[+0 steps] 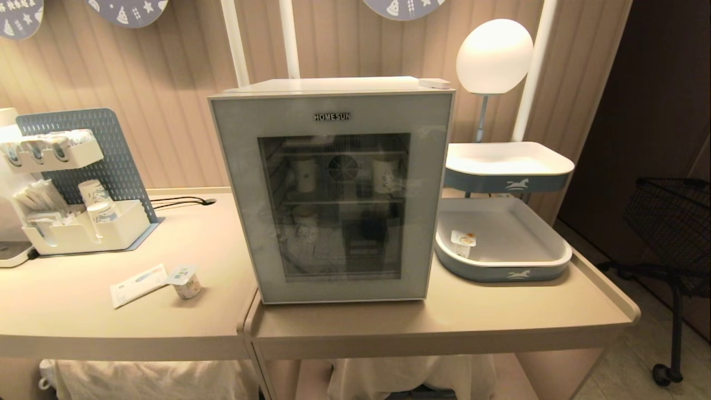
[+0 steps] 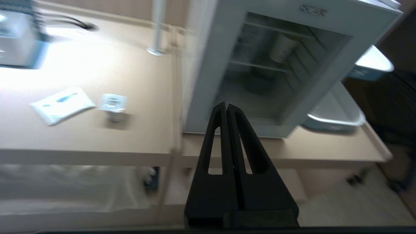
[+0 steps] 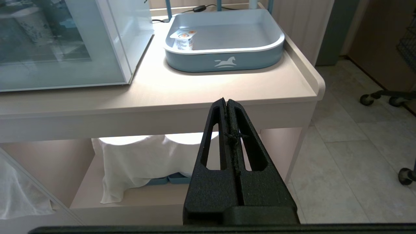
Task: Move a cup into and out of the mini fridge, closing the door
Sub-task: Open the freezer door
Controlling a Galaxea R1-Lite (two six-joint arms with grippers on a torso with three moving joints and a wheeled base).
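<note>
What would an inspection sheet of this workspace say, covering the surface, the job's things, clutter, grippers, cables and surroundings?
Surface: two beige tabletops set side by side.
Job's things: white boxy mini fridge with its glass-windowed door closed; small squat foil-lidded cup on the left tabletop, outside the fridge.
Clutter: flat white packet beside the cup; white organiser box with paper cups; grey-blue tray holding an orange-marked cup.
Grippers: black left gripper shut and empty, in front of the door; black right gripper shut and empty, below the table edge.
Cables: black cable behind the fridge's left side.
Surroundings: round white lamp; black wire basket cart.
</note>
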